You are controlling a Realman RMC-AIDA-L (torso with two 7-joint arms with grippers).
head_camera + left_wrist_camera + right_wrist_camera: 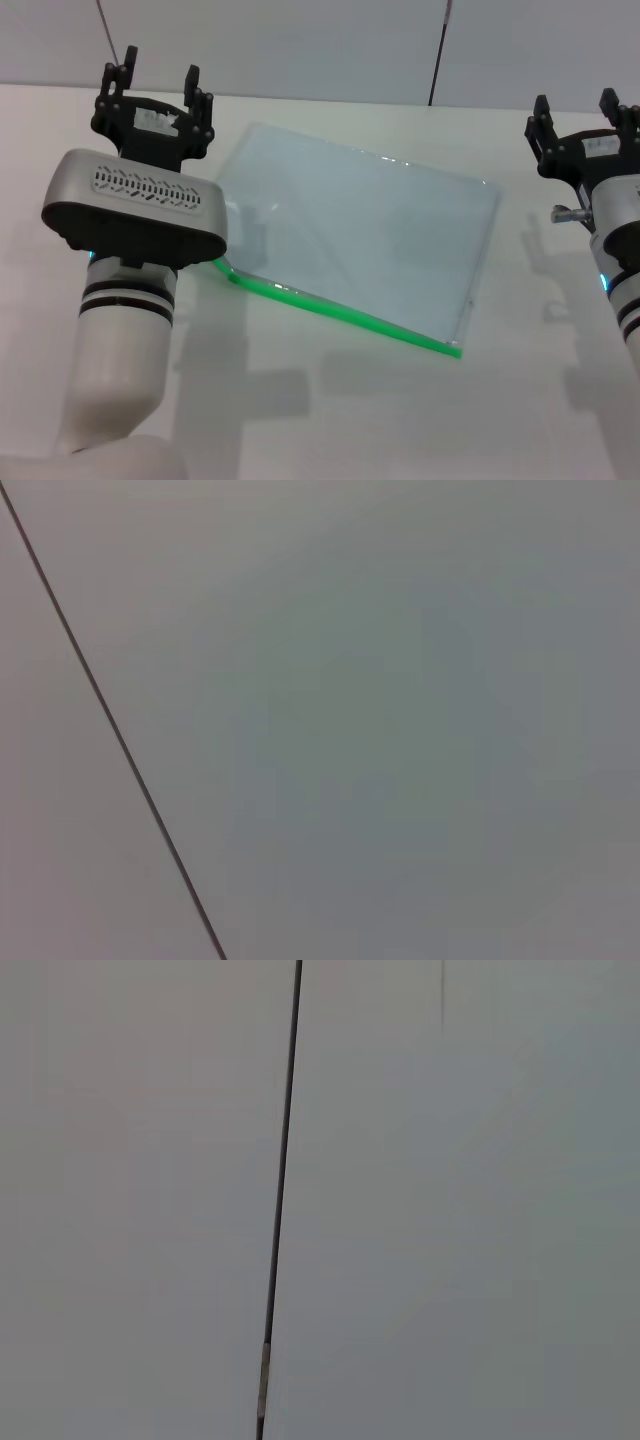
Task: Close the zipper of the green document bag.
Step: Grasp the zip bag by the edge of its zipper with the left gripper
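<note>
Pale blue-green plastic, the document bag [365, 235] lies flat mid-table, its zipper [340, 310] along the near edge. Nothing has begun, by the look of it: the left gripper [158, 88] and right gripper [580, 110] both hover apart, spread and empty.

From my station the right wrist camera gives me only a flat, pale grey wall panel [450, 1220], filling the whole picture. One thin dark seam [283, 1160] crosses it end to end, nearly straight with a slight slant. A short lighter stretch [264, 1375] sits on the seam near one edge. A second, fainter short line [442, 1000] shows well apart from the seam. I see no claw fingers here, no bag, no bench.
</note>
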